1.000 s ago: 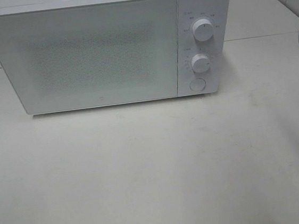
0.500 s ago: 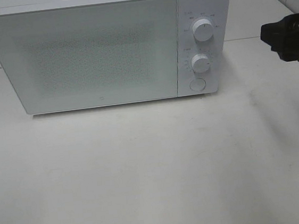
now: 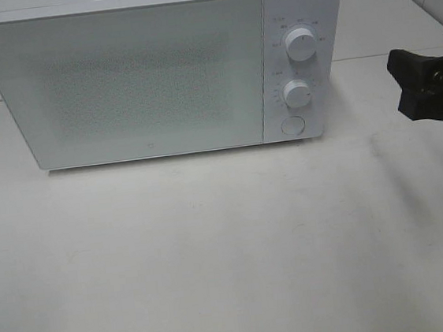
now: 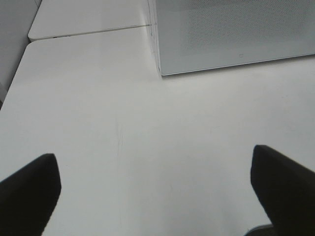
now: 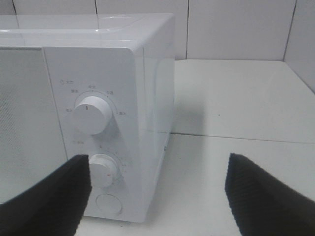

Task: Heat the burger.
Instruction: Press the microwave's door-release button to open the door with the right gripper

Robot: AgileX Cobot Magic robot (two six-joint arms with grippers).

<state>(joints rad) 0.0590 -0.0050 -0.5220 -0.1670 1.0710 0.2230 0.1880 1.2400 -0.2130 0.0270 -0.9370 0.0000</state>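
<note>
Exterior high: the white box-shaped microwave [image 3: 160,73] sits door-shut on the pale tabletop [image 3: 230,252]. The burger is not visible, perhaps inside, so progress is unclear. Black right fingers [image 3: 409,63] hover at its 3 o'clock. Left wrist: black left fingers [image 4: 29,191] gape wide, empty. Right wrist: right fingers spread, touching nothing, facing the round white dials [image 5: 92,114].

Exterior high: mounted above and in front of table [image 3: 215,254], facing down and forward; microwave [image 3: 156,70] fills upper frame, mid distance.
Left wrist: low over table, tilted down, facing lower corner of microwave door [image 4: 231,34]; near.
Right wrist: near-level, close, facing control panel [image 5: 123,78].
Shared: microwave in all three views; control panel in exterior high and right wrist.
</note>
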